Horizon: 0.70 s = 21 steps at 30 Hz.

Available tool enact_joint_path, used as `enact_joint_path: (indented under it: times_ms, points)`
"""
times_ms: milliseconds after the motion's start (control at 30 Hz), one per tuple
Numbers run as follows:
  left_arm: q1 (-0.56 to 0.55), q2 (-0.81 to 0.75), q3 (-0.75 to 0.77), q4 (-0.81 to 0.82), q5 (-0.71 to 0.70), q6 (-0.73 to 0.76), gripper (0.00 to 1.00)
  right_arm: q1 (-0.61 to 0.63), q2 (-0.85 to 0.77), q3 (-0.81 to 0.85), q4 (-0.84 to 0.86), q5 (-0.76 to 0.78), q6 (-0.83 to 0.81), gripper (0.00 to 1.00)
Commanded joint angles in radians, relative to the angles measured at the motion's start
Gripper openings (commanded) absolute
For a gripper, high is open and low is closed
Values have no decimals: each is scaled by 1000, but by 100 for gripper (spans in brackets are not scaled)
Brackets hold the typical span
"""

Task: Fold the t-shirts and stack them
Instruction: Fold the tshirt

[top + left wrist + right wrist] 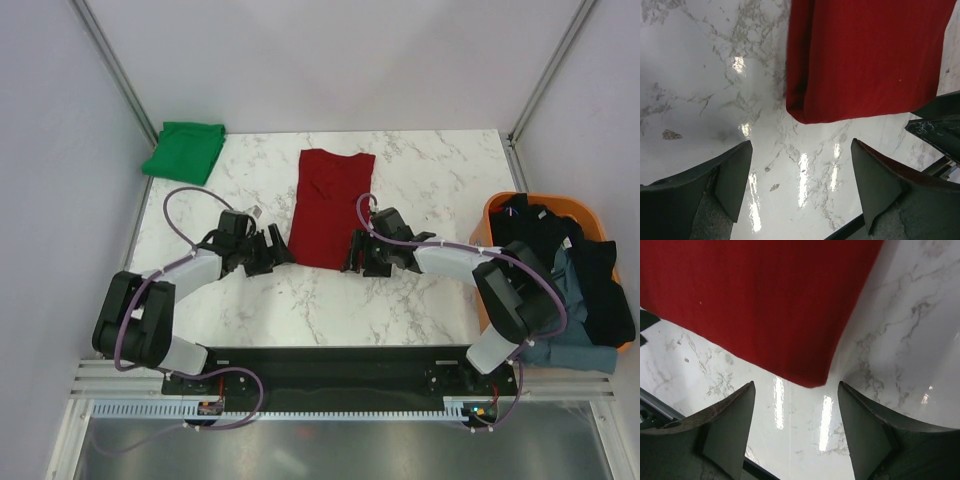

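Note:
A dark red t-shirt (329, 204) lies folded lengthwise into a long strip on the marble table. Its near end shows in the left wrist view (865, 60) and in the right wrist view (760, 305). My left gripper (281, 253) is open and empty just off the strip's near left corner. My right gripper (350, 260) is open and empty just off the near right corner. In both wrist views the fingers stand wide apart over bare marble, the cloth edge a little ahead of them. A bright green t-shirt (184, 150) lies folded at the far left corner.
An orange plastic basket (498, 213) at the right edge holds black (590, 270) and grey-blue (572, 330) garments that hang over its rim. Frame posts stand at the far corners. The arm bases sit on a black plate (340, 368) at the near edge.

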Motion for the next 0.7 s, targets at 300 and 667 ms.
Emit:
enact_joint_path:
  times_ms: [300, 667]
  points:
    - [-2, 144, -73, 251, 71, -44, 65, -59, 102, -38, 110, -40, -29, 55]
    - [-2, 211, -59, 307, 28, -51, 60, -63, 155, -80, 175, -66, -35, 31]
